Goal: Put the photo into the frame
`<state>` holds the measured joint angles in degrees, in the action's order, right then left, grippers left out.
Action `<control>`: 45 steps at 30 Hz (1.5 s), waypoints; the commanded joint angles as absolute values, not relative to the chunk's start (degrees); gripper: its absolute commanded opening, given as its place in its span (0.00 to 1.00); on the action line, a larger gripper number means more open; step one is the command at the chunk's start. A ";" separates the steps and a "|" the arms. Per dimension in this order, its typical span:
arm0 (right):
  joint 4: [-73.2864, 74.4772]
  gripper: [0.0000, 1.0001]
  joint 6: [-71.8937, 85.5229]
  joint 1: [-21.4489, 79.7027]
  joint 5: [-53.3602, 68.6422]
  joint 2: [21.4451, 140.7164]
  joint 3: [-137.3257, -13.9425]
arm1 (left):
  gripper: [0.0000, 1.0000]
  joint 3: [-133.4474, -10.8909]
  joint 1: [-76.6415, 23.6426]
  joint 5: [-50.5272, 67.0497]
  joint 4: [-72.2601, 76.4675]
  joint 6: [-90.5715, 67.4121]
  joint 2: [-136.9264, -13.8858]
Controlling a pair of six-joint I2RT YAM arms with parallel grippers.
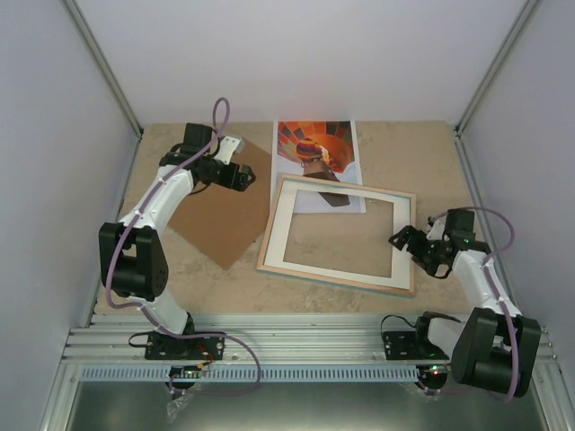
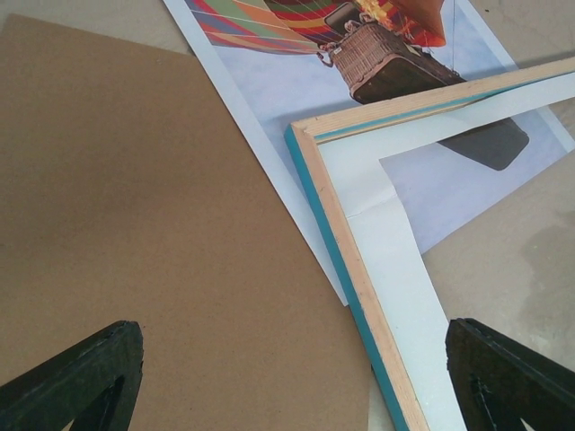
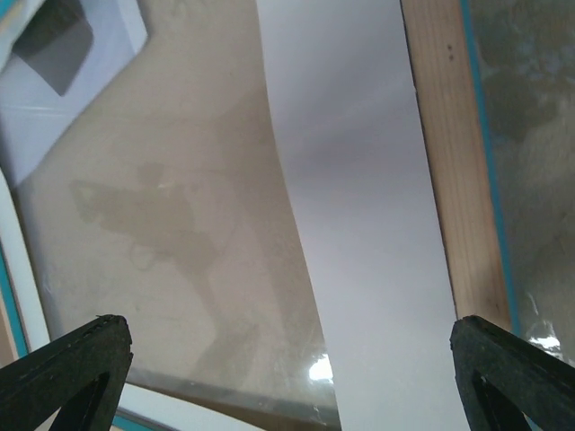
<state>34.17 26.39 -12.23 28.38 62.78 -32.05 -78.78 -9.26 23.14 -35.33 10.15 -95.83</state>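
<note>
The left gripper (image 2: 292, 359) and right gripper (image 3: 289, 359) both gape empty. The rectangular hot-air-balloon paper photo (image 2: 296, 81) lies to the right of the left one, apparently partly under the wood-and-turquoise rectangular frame (image 2: 349, 260) below the right; it is not yet inserted.

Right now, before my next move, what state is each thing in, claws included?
photo: picture side up, flat, near end under the frame, not in it
frame: flat, wood face up, far rim on the photo
white mat: lying in the frame
backing board: flat, left of the frame
left claw: open, empty, above the backing board
right claw: open, empty, above the frame
</note>
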 commanded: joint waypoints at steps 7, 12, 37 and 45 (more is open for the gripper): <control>35.96 0.98 28.38 -8.12 22.65 63.11 -29.91 | 0.94 -79.92 -9.58 22.29 -33.13 8.33 -96.56; 35.39 0.98 28.90 -4.08 19.91 65.65 -30.32 | 0.94 -81.02 -9.58 21.54 -32.75 7.53 -97.53; 24.90 0.98 -3.66 -0.26 38.01 78.82 -58.84 | 0.97 -101.76 -9.67 26.91 -31.44 -9.64 -116.58; 20.36 0.98 -4.31 -0.02 40.50 101.70 -76.48 | 0.97 -118.31 -9.67 29.19 -30.24 -18.18 -130.96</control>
